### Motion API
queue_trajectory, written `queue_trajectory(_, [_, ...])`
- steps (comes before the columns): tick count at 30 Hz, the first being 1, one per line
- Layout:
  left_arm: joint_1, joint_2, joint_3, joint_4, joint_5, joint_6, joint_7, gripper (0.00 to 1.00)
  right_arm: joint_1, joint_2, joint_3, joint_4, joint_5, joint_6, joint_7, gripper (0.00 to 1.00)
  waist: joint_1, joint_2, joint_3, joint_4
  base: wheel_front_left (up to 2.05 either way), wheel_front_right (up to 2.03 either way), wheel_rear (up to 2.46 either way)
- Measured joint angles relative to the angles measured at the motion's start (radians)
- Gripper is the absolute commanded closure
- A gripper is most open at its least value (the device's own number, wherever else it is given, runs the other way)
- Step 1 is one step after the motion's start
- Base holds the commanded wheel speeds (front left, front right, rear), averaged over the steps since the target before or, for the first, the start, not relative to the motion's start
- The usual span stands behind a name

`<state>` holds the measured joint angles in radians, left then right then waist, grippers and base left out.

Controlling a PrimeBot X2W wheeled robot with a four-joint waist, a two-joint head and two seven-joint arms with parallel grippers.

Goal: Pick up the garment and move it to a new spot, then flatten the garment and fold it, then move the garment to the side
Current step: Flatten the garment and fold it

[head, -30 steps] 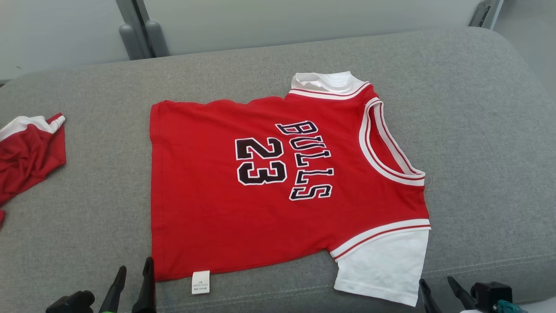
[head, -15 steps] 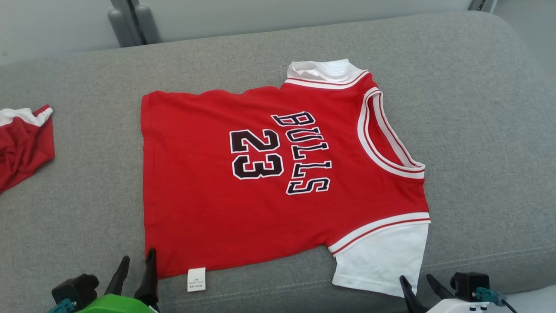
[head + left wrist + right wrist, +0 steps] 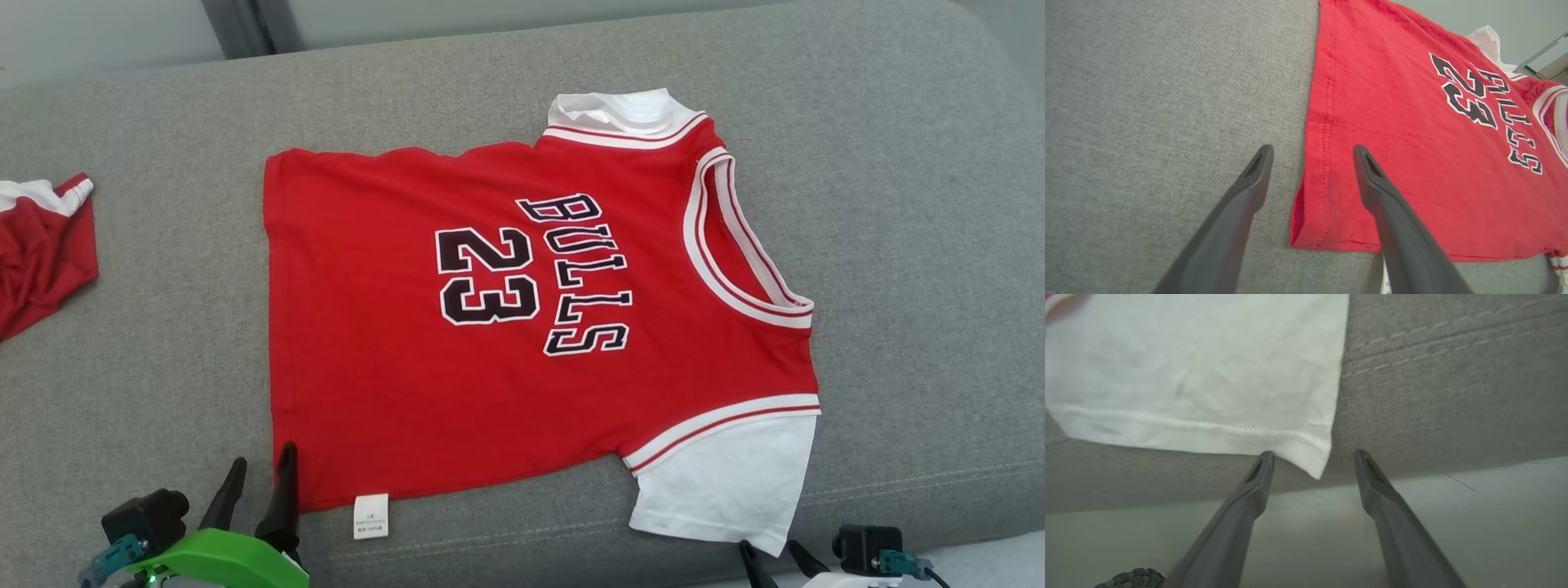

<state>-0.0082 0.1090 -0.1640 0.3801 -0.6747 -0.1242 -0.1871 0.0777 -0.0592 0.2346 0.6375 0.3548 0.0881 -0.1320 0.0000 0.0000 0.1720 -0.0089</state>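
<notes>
Garment (image 3: pixel 490 327), red with white sleeves, lay spread flat on the grey cushion (image 3: pixel 898 204). You had the left gripper (image 3: pixel 261 457) wide open at its near hem corner, one finger over the cloth. Your right gripper (image 3: pixel 767 549) stood open too, astride the corner of its near white sleeve.

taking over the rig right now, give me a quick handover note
Left end effector: open, empty, fingers astride the jersey's near hem corner.
Right end effector: open, empty, at the white sleeve's corner by the cushion's front edge.
Jersey lies spread flat, print up, mid-cushion; another red garment sits at far left.
Done: moved, flattened, it seems. Left: fold, move aside.
</notes>
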Motion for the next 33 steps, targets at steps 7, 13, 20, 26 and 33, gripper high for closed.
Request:
queue_trajectory(7, [-0.006, 0.012, -0.001, 0.022, -0.005, 0.0, -0.005, 0.0, -0.033, 0.003, 0.007, 0.049, 0.016, 0.009, -0.036, 0.04, 0.0, 0.0, 0.0, -0.005, 0.0, 0.0, 0.0])
queue_trajectory(13, [-0.014, 0.012, -0.011, 0.036, -0.014, 0.0, -0.009, 0.0, -0.051, 0.007, 0.012, 0.081, 0.026, 0.017, -0.053, 0.24, 0.0, 0.0, 0.0, -0.008, 0.0, 0.0, 0.0])
queue_trajectory(20, [-0.016, 0.01, -0.019, 0.056, -0.019, 0.0, -0.014, 0.0, -0.062, 0.009, 0.022, 0.105, 0.053, 0.026, -0.07, 0.51, 0.0, 0.0, 0.004, -0.008, 0.0, 0.0, 0.0])
queue_trajectory(26, [-0.02, 0.01, -0.031, 0.066, -0.044, 0.0, -0.018, 0.0, -0.072, 0.014, 0.035, 0.125, 0.062, 0.026, -0.079, 0.82, 0.0, 0.0, 0.008, -0.005, 0.0, 0.0, 0.0])
queue_trajectory(33, [-0.024, 0.008, -0.052, 0.088, -0.062, 0.0, -0.022, 0.0, -0.076, 0.013, 0.05, 0.143, 0.078, 0.035, -0.09, 1.0, 0.0, 0.0, 0.003, 0.004, 0.0, 0.0, 0.0])
